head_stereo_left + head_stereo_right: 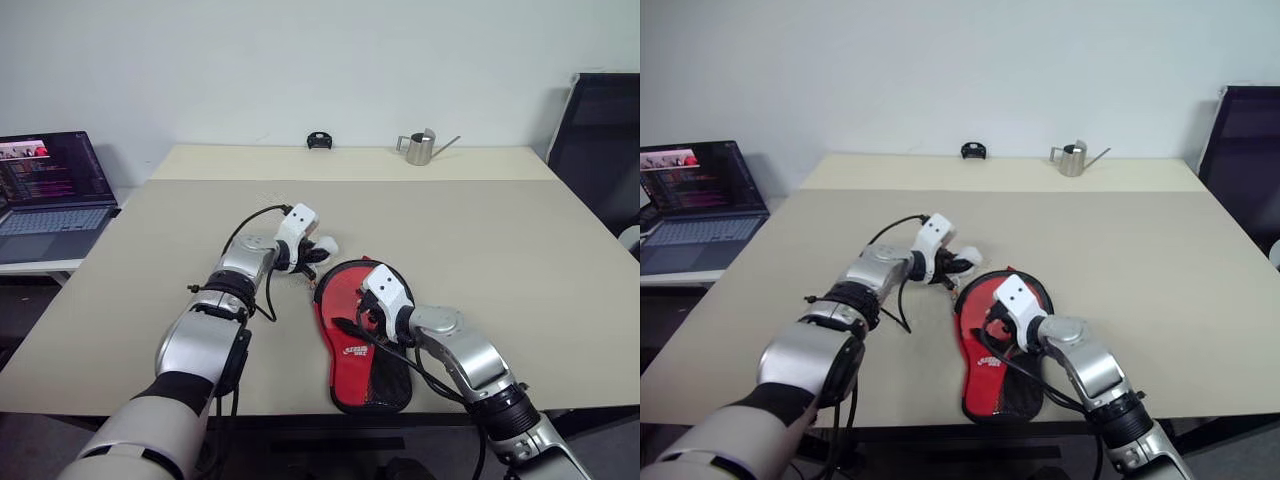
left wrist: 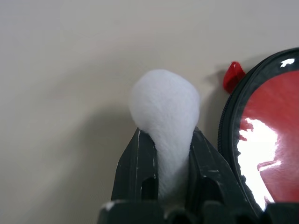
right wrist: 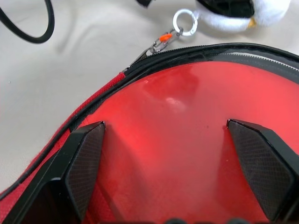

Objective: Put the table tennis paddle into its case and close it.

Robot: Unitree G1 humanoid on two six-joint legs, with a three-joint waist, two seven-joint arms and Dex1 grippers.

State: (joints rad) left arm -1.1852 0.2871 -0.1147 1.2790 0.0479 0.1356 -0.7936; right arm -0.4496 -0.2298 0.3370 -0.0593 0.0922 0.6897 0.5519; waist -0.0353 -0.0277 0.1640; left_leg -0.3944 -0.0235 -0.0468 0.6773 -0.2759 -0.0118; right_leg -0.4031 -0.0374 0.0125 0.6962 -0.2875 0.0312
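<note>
The case (image 1: 372,372) lies near the table's front edge, red side with white logo and mesh pocket up. Its round end is unzipped, and the table tennis paddle's glossy red face (image 1: 340,288) shows inside; the handle is hidden in the case. A key ring (image 3: 184,22) links the zip pull to a white plush charm (image 1: 326,246). My left gripper (image 2: 166,133) is shut on that charm, just beyond the case's round end. My right gripper (image 3: 166,126) stands open, its fingers (image 3: 84,158) spread wide over the red face, with nothing between them.
An open laptop (image 1: 50,195) sits on a side desk at the left. A small metal watering can (image 1: 420,148) and a small black object (image 1: 319,140) stand at the table's (image 1: 500,230) far edge. A black chair (image 1: 600,150) is at the right.
</note>
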